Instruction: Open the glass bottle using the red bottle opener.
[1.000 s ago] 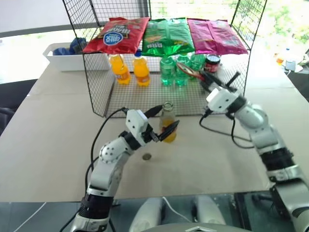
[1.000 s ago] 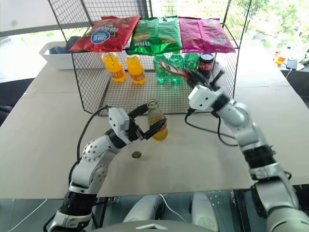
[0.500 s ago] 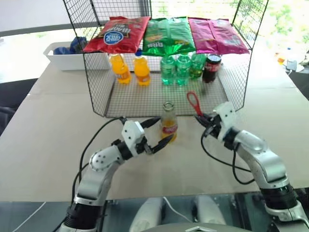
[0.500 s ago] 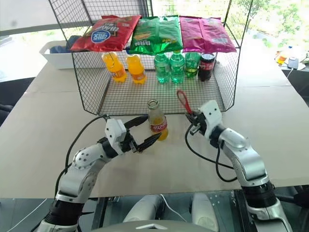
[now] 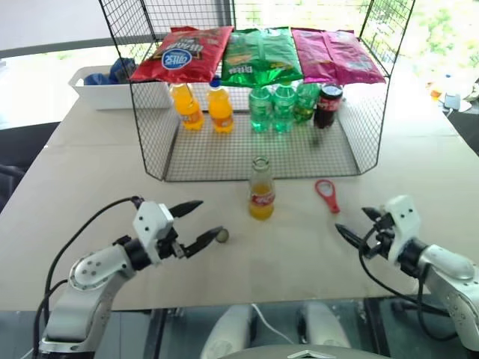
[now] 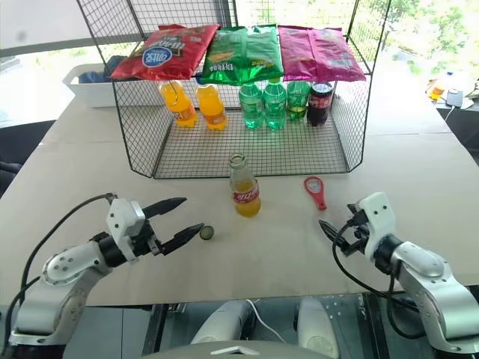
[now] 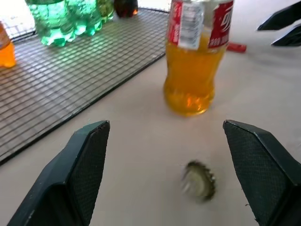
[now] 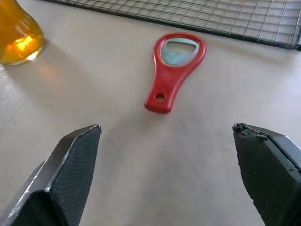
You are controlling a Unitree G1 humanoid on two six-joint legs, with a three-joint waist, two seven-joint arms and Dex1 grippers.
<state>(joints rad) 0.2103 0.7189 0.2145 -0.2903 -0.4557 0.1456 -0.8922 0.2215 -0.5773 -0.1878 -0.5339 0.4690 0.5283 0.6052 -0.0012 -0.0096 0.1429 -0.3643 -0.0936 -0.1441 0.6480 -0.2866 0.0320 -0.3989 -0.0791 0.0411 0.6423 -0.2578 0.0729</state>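
The glass bottle (image 5: 260, 191) stands upright on the table just in front of the wire rack, with yellow-orange drink, a red label and an uncovered mouth. A small metal crown cap (image 5: 222, 235) lies on the table to its left. The red bottle opener (image 5: 327, 194) lies flat to the bottle's right, ring end toward the rack. My left gripper (image 5: 209, 218) is open, left of the bottle, its lower fingertip close to the cap. My right gripper (image 5: 350, 221) is open and empty, in front of and to the right of the opener (image 8: 174, 68).
A black wire rack (image 5: 153, 161) stands behind the bottle with orange plastic bottles (image 5: 202, 106), green bottles (image 5: 271, 107) and a dark bottle (image 5: 327, 105) inside, and snack bags (image 5: 258, 54) on top. A white bin (image 5: 105, 93) sits at the back left. The table's front edge is near both arms.
My right gripper opened and released the red bottle opener, which now lies on the table. Both arms drew back from the bottle and outward. The bottle stayed standing.
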